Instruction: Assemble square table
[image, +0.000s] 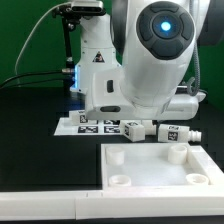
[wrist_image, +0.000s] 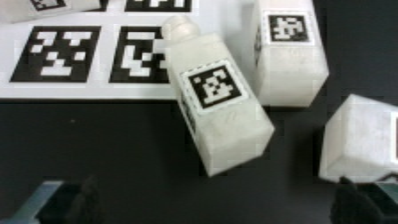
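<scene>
The square tabletop (image: 160, 168) lies flat at the exterior view's lower right, rim up, with its round corner sockets showing. White tagged legs lie on the black table behind it (image: 131, 128), (image: 172, 133). In the wrist view one leg (wrist_image: 222, 100) lies slanted, partly over the marker board's edge. A second leg (wrist_image: 294, 48) lies beside it and a third (wrist_image: 365, 140) is cut off by the frame edge. My gripper (wrist_image: 217, 210) hovers above the slanted leg, open and empty, with its dark fingers (wrist_image: 59, 205) far apart. The arm's body hides the gripper in the exterior view.
The marker board (image: 84, 124) lies behind the tabletop and also shows in the wrist view (wrist_image: 80, 50). A long white bar (image: 45, 205) runs along the front at the exterior view's lower left. Cables and a stand rise behind the arm.
</scene>
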